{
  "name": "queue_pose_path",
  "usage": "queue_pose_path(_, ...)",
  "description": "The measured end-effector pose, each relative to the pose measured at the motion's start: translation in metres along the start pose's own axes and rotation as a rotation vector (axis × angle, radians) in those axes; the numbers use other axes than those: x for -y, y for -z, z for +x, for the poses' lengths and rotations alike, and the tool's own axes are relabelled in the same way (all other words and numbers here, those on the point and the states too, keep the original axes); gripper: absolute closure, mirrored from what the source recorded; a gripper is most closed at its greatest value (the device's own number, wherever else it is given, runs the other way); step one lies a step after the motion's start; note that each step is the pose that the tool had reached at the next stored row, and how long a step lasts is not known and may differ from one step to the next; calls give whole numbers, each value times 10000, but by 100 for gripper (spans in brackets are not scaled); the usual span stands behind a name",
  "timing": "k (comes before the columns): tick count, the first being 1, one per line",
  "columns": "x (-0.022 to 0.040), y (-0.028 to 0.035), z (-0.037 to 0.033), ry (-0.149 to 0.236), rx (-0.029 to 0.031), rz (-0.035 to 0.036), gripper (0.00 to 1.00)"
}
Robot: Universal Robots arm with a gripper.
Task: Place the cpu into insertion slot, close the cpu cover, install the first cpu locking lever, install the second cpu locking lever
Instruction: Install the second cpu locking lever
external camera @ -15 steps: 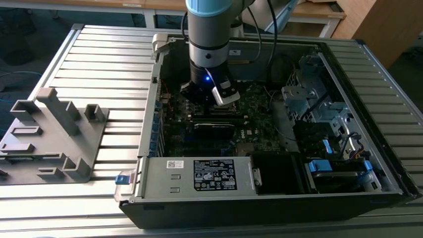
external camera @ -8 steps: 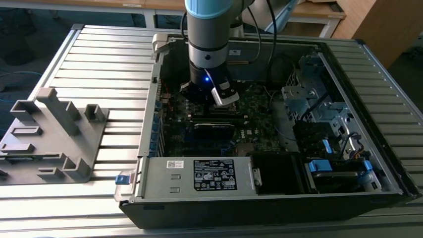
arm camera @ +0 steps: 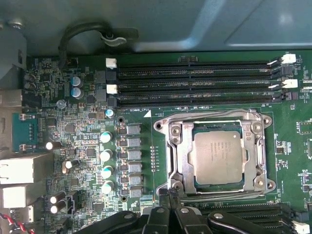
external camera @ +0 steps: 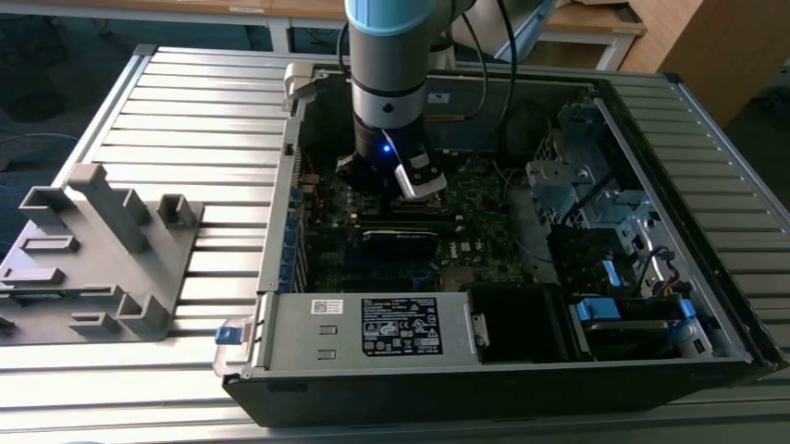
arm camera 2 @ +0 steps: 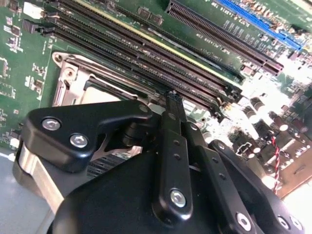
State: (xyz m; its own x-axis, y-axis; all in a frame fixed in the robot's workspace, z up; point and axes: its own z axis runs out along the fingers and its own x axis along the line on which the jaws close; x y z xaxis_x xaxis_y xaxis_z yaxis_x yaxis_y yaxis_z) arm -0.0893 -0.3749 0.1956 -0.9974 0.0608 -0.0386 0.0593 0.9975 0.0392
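My gripper (arm camera 2: 173,100) hangs low over the motherboard (arm camera: 73,122) inside the open computer case (external camera: 691,120), fingers pressed together and holding nothing. Just beyond my fingertips, the cpu (arm camera: 218,157) already lies flat in the insertion slot (arm camera: 195,181). The cpu cover (arm camera: 179,151) lies around it. Empty memory slots (arm camera: 195,83) run beyond the socket.

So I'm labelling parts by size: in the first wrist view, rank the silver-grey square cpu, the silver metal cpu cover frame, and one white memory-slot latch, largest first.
1. Silver metal cpu cover frame, closed around the chip.
2. Silver-grey square cpu, seated inside its window.
3. White memory-slot latch, clearly smallest.
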Motion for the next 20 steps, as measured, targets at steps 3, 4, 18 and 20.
queue_pose_path(3,3,1,2,3,-1,7,89)
queue_pose_path(4,3,2,1,4,0,6,89)
queue_pose_path(18,-3,80,0,4,0,6,89)
queue_pose_path(20,-3,71,1,3,2,7,89)
